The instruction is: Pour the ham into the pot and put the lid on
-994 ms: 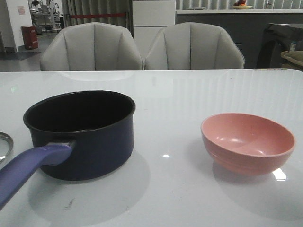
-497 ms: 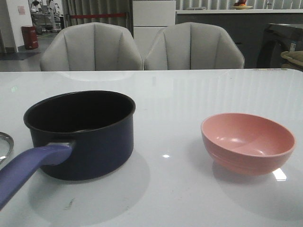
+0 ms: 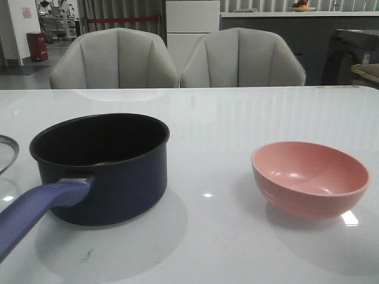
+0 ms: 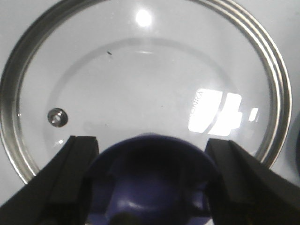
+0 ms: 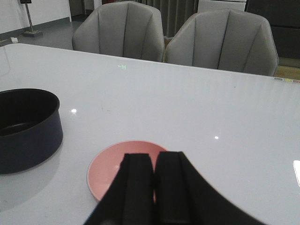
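On the table, layout: pot (image 3: 103,168) sits to my left of centre with its handle (image 3: 35,210) pointing back toward me; pink bowl (image 3: 309,177) stands well apart on my right.
Lid: lid (image 4: 140,79) shows in the front view only as a sliver at the far left edge, beside the pot and not over it.
Left gripper: my left gripper (image 4: 152,178) has its fingers (image 4: 70,173) spread on either side of the lid's knob (image 4: 152,176); they are close against its sides and press on it.
Right gripper: my right gripper (image 5: 154,187) is closed with nothing between the fingers, held well above the height of the bowl's rim.
Step in hand: I judge this to be taking up the lid so it can go onto the pot.
Doing it well: I should squeeze the knob squarely, keep the lid level so it does not swing, carry it clear above the pot's rim, centre it over the opening, and lower it until the steel rim seats all round.
Ham: I see no ham; the bowl looks bare inside, and the pot's floor is too dark to read.
Cut off: most of the lid lies outside the front view, and it is raised off the table.
Lettering: faint writing on the glass sits beside a bright glare patch and is unreadable.
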`<move>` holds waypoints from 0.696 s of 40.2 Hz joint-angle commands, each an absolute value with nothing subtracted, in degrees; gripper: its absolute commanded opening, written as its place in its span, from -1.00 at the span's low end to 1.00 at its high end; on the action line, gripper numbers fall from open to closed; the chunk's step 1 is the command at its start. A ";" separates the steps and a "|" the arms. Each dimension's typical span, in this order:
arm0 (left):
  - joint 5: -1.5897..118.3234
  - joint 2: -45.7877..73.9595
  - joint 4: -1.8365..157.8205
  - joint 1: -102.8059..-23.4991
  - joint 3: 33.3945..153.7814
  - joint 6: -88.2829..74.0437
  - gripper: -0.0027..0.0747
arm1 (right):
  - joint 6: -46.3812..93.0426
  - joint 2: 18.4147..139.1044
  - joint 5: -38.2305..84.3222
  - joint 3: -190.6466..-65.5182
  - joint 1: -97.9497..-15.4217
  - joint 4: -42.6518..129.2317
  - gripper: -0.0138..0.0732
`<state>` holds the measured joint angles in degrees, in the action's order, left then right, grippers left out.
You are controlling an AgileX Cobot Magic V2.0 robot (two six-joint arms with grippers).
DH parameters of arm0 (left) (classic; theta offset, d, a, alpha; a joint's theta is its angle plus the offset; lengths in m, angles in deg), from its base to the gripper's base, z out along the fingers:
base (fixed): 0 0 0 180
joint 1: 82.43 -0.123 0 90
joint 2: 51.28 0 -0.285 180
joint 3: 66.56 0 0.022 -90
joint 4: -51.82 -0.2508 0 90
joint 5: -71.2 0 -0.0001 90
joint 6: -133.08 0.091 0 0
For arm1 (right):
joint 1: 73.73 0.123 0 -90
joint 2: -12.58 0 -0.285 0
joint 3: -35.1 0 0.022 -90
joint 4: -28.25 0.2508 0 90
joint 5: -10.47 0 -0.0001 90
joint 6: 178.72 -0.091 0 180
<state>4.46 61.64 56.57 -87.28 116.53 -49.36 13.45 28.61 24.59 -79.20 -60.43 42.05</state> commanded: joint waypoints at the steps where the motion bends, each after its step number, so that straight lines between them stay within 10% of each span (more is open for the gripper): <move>1: 1.37 56.90 57.51 -86.86 121.21 -49.05 -0.34 | 13.89 29.09 20.23 -80.75 -60.30 42.35 -0.31; 28: -2.62 55.84 56.84 -61.79 131.24 -46.11 -0.34 | 13.89 29.09 20.23 -80.75 -60.30 42.35 -0.31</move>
